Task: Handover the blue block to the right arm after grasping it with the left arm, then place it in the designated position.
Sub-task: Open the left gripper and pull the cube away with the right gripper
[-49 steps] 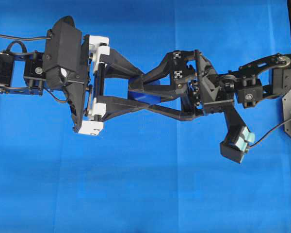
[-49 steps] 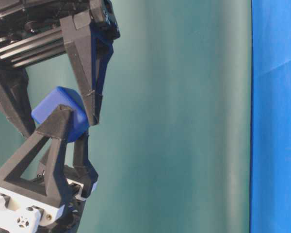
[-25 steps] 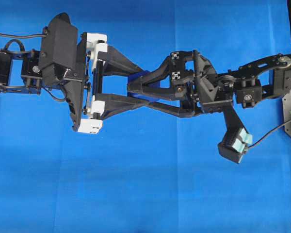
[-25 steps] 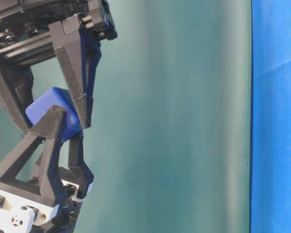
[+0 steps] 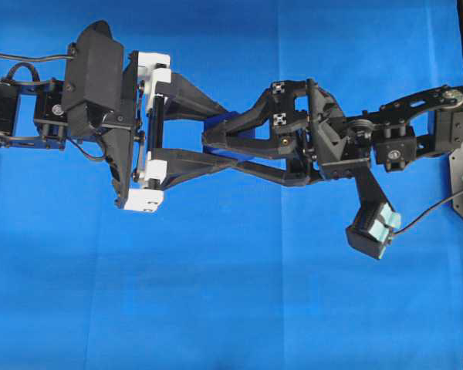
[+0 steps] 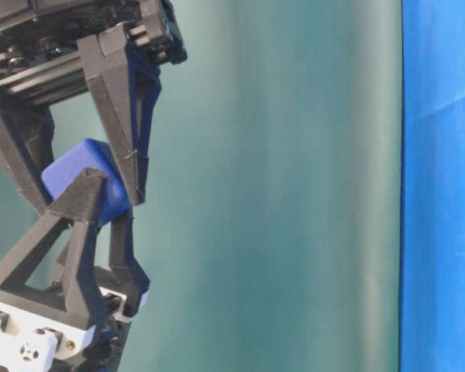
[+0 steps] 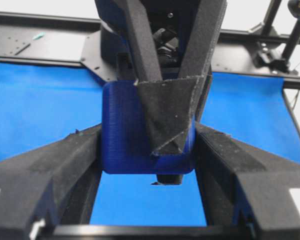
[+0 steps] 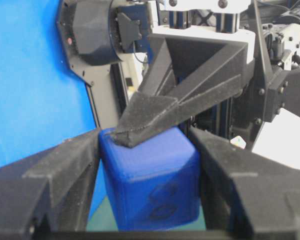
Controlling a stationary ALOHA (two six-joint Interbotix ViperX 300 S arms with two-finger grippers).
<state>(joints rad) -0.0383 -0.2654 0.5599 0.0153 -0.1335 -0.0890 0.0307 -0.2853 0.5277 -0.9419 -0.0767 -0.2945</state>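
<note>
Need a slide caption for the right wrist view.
Mid-air handover: right claw and left claw both shut on the blue block.

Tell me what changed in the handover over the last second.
The right hand closed its fingers onto the blue block, which the left hand was already holding. Now both hands grip it in mid-air above the blue cloth. The left hand's grip stayed as it was.

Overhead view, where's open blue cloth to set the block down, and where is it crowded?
Free: the wide cloth below both arms, and the strip above them. Crowded: the middle band, where the left gripper and right gripper interlock around the blue block.
</note>
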